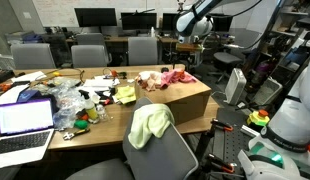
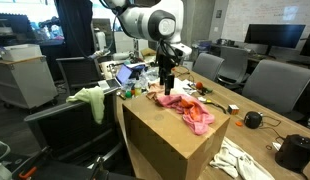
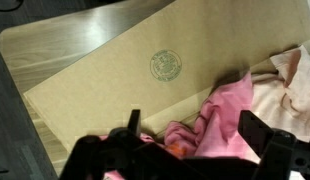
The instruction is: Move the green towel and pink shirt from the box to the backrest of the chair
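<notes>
The green towel (image 1: pixel 150 124) hangs over the backrest of the grey chair (image 1: pixel 170 155) in front of the table; it also shows in an exterior view (image 2: pixel 92 98). The pink shirt (image 1: pixel 175 77) lies crumpled on top of the cardboard box (image 1: pixel 185 100), and both show in an exterior view, the shirt (image 2: pixel 185 108) on the box (image 2: pixel 170 140). My gripper (image 2: pixel 167 82) hovers just above the shirt's far end, jaws open and empty. In the wrist view the open fingers (image 3: pixel 195 135) straddle the pink shirt (image 3: pixel 220 115) above the box's flat top (image 3: pixel 115 70).
A cluttered table (image 1: pixel 105 128) holds a laptop (image 1: pixel 25 120), plastic bags (image 1: pixel 60 100) and small items. More office chairs (image 1: pixel 90 55) and monitors stand behind. White cloths (image 2: pixel 240 160) and a black device (image 2: pixel 295 152) lie on the table beside the box.
</notes>
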`<state>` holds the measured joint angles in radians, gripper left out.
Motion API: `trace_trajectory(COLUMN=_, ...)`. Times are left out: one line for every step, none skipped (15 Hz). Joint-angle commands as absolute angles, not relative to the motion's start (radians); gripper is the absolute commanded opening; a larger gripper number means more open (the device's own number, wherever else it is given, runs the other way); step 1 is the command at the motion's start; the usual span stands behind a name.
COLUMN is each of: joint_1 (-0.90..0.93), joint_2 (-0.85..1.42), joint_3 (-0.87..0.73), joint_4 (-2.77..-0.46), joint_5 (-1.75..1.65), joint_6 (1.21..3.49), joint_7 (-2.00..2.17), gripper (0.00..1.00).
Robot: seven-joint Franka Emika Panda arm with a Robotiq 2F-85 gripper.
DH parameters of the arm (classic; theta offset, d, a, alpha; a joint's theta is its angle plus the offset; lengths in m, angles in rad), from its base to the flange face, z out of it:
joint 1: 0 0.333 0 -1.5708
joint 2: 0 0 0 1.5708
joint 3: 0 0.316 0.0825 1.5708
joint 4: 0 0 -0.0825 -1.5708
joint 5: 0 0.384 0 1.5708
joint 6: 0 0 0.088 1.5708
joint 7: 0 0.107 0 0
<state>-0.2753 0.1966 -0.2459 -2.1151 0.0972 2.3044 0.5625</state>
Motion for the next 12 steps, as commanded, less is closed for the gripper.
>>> trace_trajectory(joint_1=-0.289, joint_2=0.283, joint_3=-0.268, joint_4=-2.029, joint_5=0.182, joint_6=2.243, joint_7=0.528, gripper=1.00)
trace_trajectory(joint_1=-0.293, joint_2=0.298, joint_3=-0.272, joint_4=-2.019, joint_5=0.201, joint_6=2.232, joint_7=0.527, gripper=1.00)
trace_trajectory(joint_1=-0.299, joint_2=0.315, joint_3=-0.274, joint_4=-2.007, joint_5=0.222, joint_6=2.221, joint_7=0.524, gripper=1.00)
trace_trajectory(joint_1=-0.303, joint_2=0.329, joint_3=-0.277, joint_4=-1.996, joint_5=0.239, joint_6=2.206, joint_7=0.527, gripper=1.00)
trace_trajectory(joint_1=-0.309, joint_2=0.344, joint_3=-0.278, joint_4=-1.985, joint_5=0.257, joint_6=2.195, joint_7=0.526, gripper=1.00)
trace_trajectory(joint_1=-0.314, joint_2=0.354, joint_3=-0.279, joint_4=-1.978, joint_5=0.274, joint_6=2.185, joint_7=0.524, gripper=1.00)
trace_trajectory(joint_1=-0.320, joint_2=0.368, joint_3=-0.281, joint_4=-1.967, joint_5=0.290, joint_6=2.175, joint_7=0.525, gripper=1.00)
trace_trajectory(joint_1=-0.324, joint_2=0.376, joint_3=-0.282, joint_4=-1.961, joint_5=0.303, joint_6=2.167, joint_7=0.527, gripper=1.00)
trace_trajectory(joint_1=-0.330, joint_2=0.385, joint_3=-0.284, joint_4=-1.955, joint_5=0.316, joint_6=2.161, joint_7=0.530, gripper=1.00)
trace_trajectory(joint_1=-0.334, joint_2=0.393, joint_3=-0.286, joint_4=-1.949, joint_5=0.325, joint_6=2.157, joint_7=0.534, gripper=1.00)
trace_trajectory(joint_1=-0.341, joint_2=0.401, joint_3=-0.288, joint_4=-1.945, joint_5=0.342, joint_6=2.155, joint_7=0.540, gripper=1.00)
trace_trajectory(joint_1=-0.345, joint_2=0.406, joint_3=-0.291, joint_4=-1.943, joint_5=0.356, joint_6=2.154, joint_7=0.547, gripper=1.00)
